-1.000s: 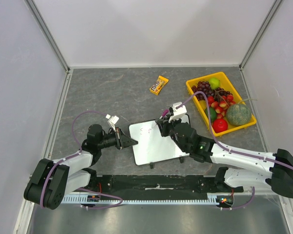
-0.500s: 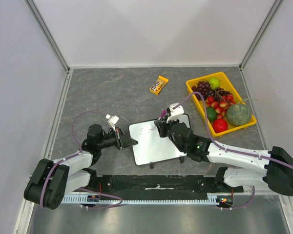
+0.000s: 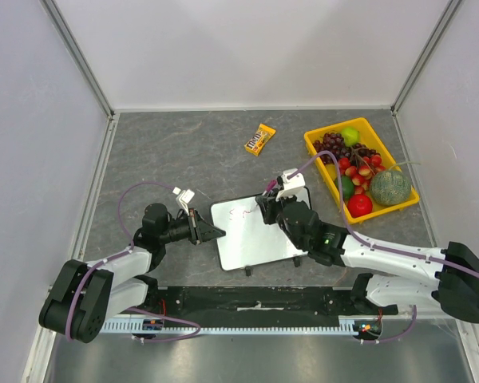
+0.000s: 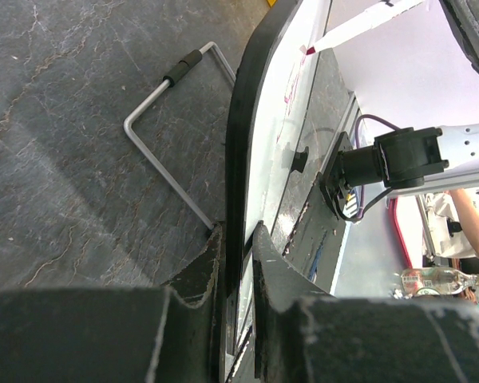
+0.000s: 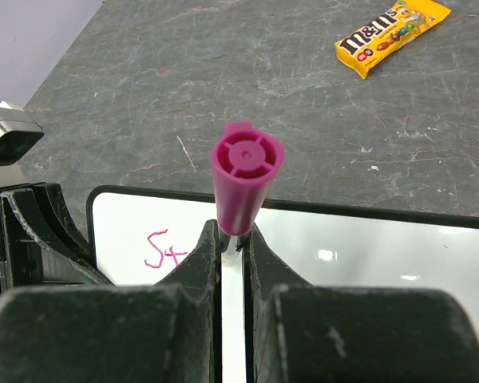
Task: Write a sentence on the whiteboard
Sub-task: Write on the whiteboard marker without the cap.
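Grey table [image 3: 184, 152] surrounds the whiteboard [image 3: 251, 239].

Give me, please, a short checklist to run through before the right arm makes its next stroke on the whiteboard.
1. Hold of the left gripper on the whiteboard edge: ok, clamped.
2. Hold of the right gripper on the marker: ok, shut on it.
3. Marker tip touching the board: cannot tell, the fingers hide it.
4. The sentence finished: not ok, only a few pink letters.
5. Blank surface beside the letters: ok.
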Controlling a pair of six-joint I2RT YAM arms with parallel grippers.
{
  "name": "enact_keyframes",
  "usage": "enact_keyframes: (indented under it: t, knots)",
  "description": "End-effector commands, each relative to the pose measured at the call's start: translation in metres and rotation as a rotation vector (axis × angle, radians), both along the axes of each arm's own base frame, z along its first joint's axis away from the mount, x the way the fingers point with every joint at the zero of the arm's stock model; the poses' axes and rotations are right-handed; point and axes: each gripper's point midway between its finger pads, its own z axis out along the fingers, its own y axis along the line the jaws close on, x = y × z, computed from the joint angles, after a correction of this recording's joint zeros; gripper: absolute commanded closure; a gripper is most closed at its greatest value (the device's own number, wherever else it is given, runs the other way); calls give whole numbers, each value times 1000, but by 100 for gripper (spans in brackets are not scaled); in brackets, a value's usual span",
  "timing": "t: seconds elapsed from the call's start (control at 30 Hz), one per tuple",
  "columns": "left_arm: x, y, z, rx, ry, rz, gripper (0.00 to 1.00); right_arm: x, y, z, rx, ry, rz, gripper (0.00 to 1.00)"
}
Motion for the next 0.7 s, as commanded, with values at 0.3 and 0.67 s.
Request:
enact_keyframes:
  t: [0.3, 0.67]
  knots:
    - [1, 9, -20, 62, 25, 50, 98, -4, 4, -15, -3, 38, 28, 100]
    - [1, 9, -20, 63, 25, 52, 98, -10, -13, -26, -5, 60, -6, 100]
